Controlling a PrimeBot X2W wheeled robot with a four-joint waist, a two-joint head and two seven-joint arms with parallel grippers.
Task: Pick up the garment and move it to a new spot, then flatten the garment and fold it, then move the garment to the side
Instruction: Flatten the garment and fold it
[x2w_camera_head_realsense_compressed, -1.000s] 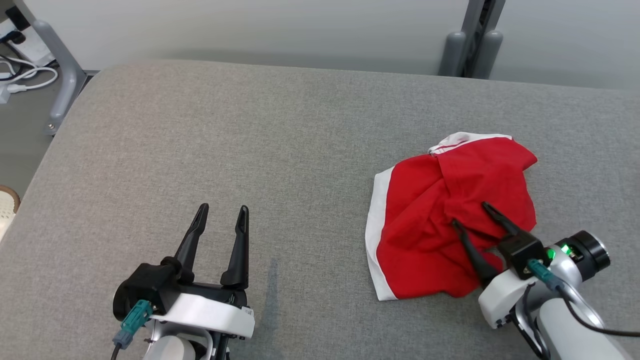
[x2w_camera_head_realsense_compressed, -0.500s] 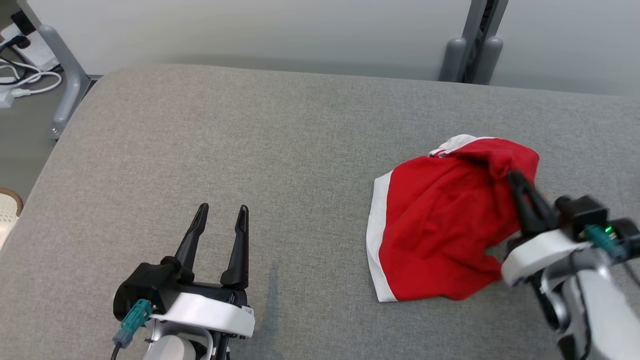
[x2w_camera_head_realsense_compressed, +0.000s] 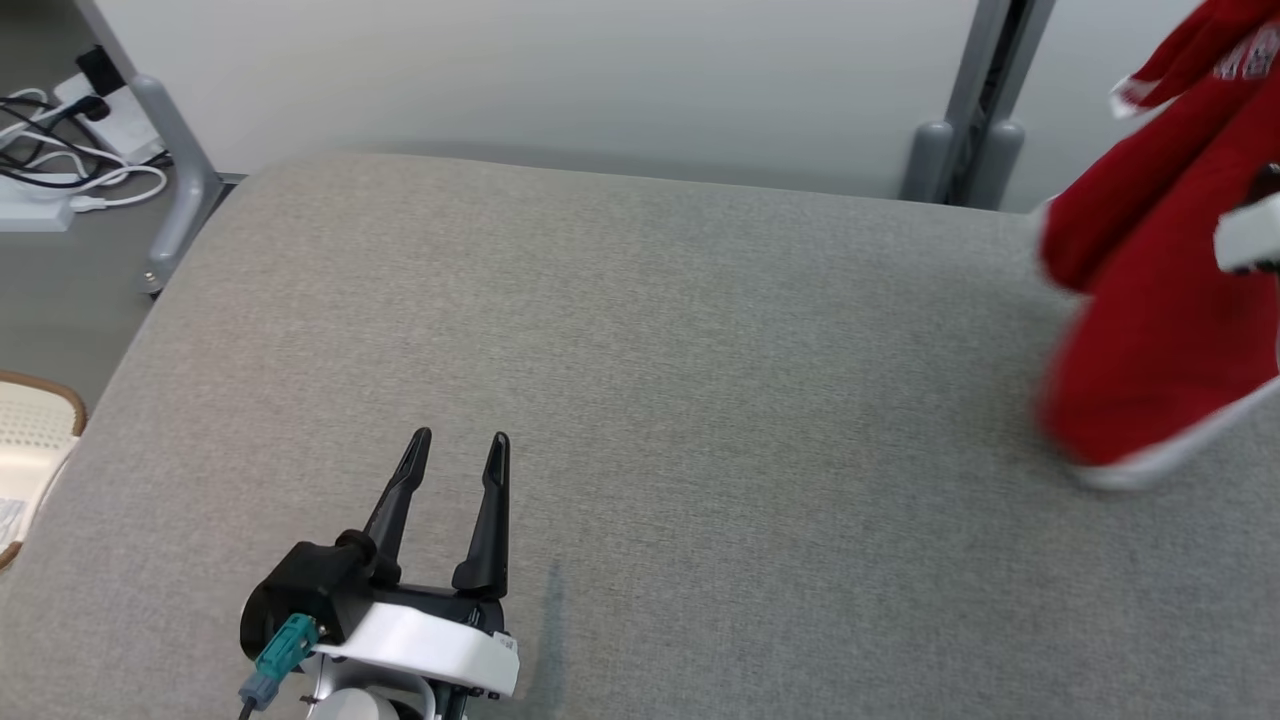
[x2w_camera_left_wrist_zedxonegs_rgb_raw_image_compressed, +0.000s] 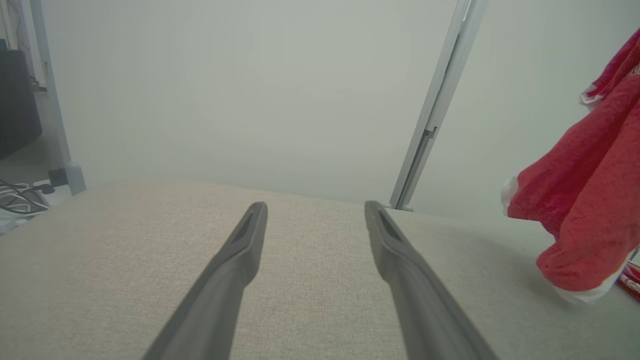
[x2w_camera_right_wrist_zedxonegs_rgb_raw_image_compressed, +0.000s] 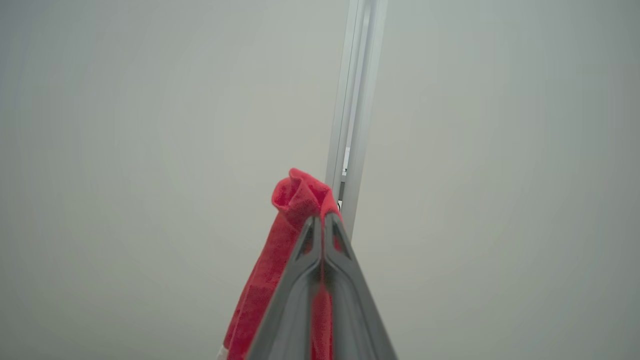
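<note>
Garment (x2w_camera_head_realsense_compressed: 1150, 330) hangs pinched in jaws of right gripper (x2w_camera_right_wrist_zedxonegs_rgb_raw_image_compressed: 321, 218).

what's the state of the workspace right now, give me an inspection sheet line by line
surface: grey fabric surface, with one faint dark streak near the front
job's things: red garment with white trim, bunched, hanging at the right edge; cannot tell whether its hem touches the surface
clutter: a red item with white markings on the surface, far right
grippers: left gripper open, empty, low over the near left; right gripper shut on the red garment
cables: white and dark cables on the floor, far left
surroundings: pale wall, grey metal post, grey frame leg
</note>
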